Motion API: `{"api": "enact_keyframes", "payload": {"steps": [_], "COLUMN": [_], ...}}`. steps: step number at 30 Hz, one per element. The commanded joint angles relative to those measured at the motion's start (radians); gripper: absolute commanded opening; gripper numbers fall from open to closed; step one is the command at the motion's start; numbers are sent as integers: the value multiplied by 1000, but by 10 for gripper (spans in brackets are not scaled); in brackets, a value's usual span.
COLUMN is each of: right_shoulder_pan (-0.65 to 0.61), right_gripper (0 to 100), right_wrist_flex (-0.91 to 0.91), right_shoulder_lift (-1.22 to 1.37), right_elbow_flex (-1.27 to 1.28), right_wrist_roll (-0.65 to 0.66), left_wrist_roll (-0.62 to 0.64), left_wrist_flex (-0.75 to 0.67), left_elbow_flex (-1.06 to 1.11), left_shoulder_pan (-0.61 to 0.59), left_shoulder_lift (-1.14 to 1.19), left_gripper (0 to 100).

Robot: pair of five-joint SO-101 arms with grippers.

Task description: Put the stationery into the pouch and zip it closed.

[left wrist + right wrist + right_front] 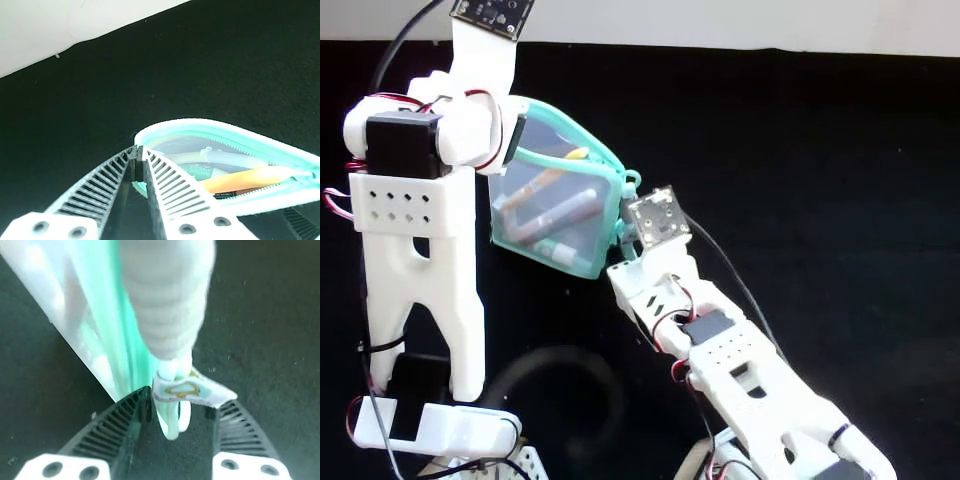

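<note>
A teal see-through pouch point(560, 215) hangs between the two arms, above the black table. Its zipper mouth point(210, 131) gapes wide in the left wrist view. Inside lie an orange pen point(250, 177), a white pen point(230, 159) and other stationery. My left gripper point(138, 161) is shut on the pouch's end seam; in the high view it sits at the pouch's upper left corner point(516, 140). My right gripper point(181, 410) is at the opposite end point(625, 238), open, with the zipper's pull tab point(185, 389) and loop between its fingers.
Black cloth point(820, 150) covers the table all around. A white wall point(60, 25) runs along the far edge. Cables trail by both arm bases at the near edge.
</note>
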Motion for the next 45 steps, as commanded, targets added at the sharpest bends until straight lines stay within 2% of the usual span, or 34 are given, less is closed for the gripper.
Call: {"api": "enact_keyframes", "payload": {"steps": [1,2,5,8,16,19,23,30,34,39,45], "right_shoulder_pan": [-2,-2,1,56,409,472,469,335,277,228,251], "right_gripper": [0,23,5,7,7,7,7,7,7,7,7], "right_wrist_flex": [4,21,62,82,303,409,513,688,705,700,708], "right_shoulder_lift": [8,8,7,5,5,4,-90,-183,-183,-180,-180], "right_elbow_flex": [-35,-36,-36,-39,-269,-430,-633,-1000,-1152,-1268,-1279], "right_wrist_roll": [29,34,34,34,34,31,29,29,28,-44,-71], "left_wrist_roll": [6,6,6,6,6,6,6,6,6,-55,-63], "left_wrist_flex": [17,17,17,17,17,17,17,17,17,17,9], "left_elbow_flex": [65,65,65,65,65,65,65,65,65,79,122], "left_shoulder_pan": [12,12,10,10,10,13,13,15,19,82,136], "left_shoulder_lift": [70,70,70,70,70,70,70,70,70,70,70], "left_gripper": [7,7,7,7,7,7,7,7,7,7,7]}}
